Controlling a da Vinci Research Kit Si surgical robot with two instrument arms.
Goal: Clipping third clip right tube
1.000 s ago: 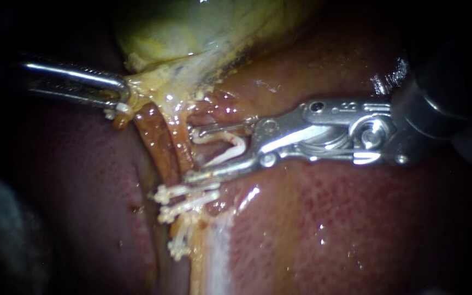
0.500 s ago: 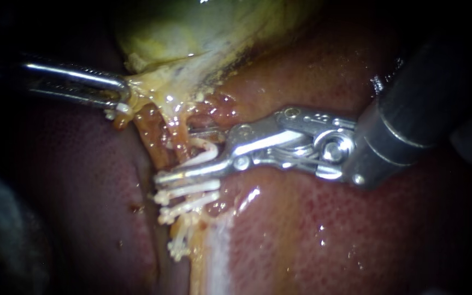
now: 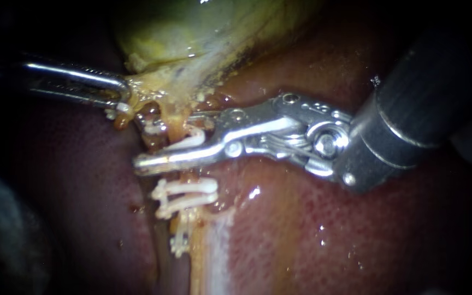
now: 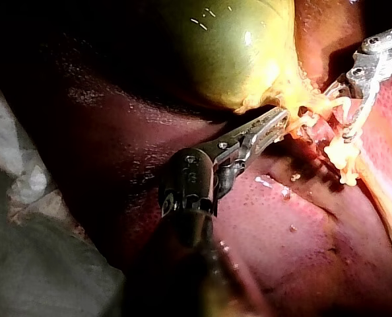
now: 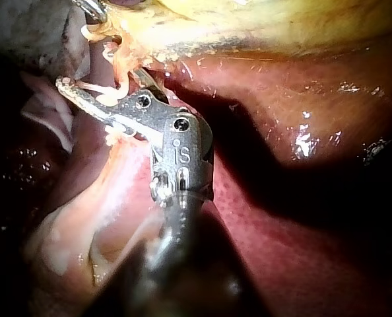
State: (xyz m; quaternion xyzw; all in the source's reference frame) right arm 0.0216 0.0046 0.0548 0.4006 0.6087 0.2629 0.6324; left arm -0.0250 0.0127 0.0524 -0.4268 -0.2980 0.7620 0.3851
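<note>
Centrally, curved white clip point(image 3: 191, 139), glistening tube point(image 3: 176, 129)

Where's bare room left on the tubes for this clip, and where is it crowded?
Bare tubes show only in the short stretch between the left instrument, shut on the gallbladder, and the set clips; the right instrument, holding its open clip, straddles that stretch. Below it the clips crowd together. Bare liver spreads on both sides of the tubes.
</note>
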